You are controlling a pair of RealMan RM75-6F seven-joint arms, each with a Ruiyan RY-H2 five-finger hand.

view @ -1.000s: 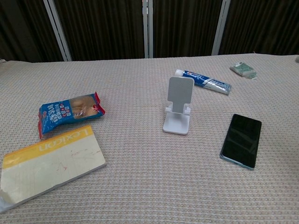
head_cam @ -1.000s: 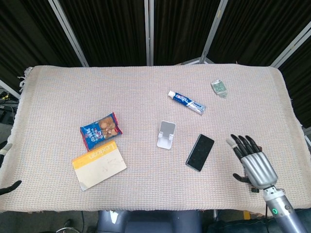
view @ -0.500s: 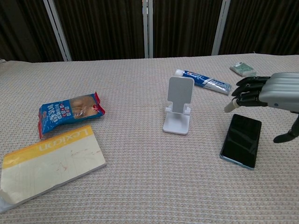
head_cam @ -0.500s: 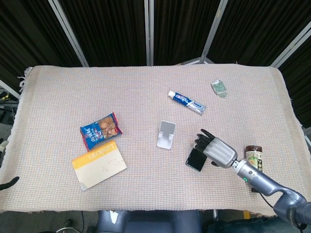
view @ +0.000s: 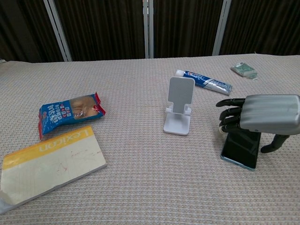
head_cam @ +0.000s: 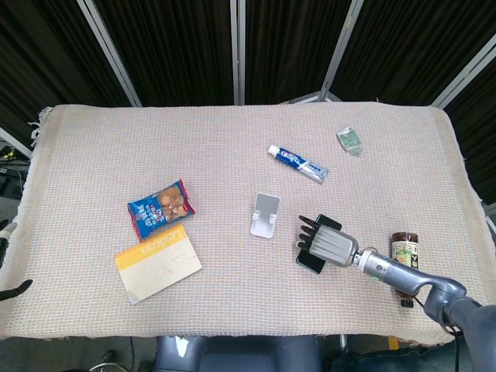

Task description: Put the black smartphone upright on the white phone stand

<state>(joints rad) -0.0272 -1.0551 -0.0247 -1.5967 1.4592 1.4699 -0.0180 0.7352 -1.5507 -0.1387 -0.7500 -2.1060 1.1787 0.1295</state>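
The black smartphone (view: 240, 149) lies flat on the cloth, right of the white phone stand (view: 180, 105). The stand (head_cam: 266, 215) is upright with nothing on it. My right hand (view: 265, 114) hovers low over the phone's upper half, fingers (view: 228, 116) stretched toward the stand and thumb hanging down by the phone's right edge. In the head view the right hand (head_cam: 329, 245) covers most of the phone (head_cam: 311, 261). I see no grip on the phone. Only a dark tip of my left hand (head_cam: 17, 288) shows at the left edge.
A toothpaste tube (head_cam: 297, 163) and a small green packet (head_cam: 350, 140) lie behind the stand. A blue snack bag (head_cam: 160, 208) and a yellow-spined book (head_cam: 158, 263) are at the left. A small jar (head_cam: 404, 249) lies on its side near the front right, beside my right forearm.
My right hand has come in from the right front and dropped over the phone, covering it. The phone and stand have not moved.
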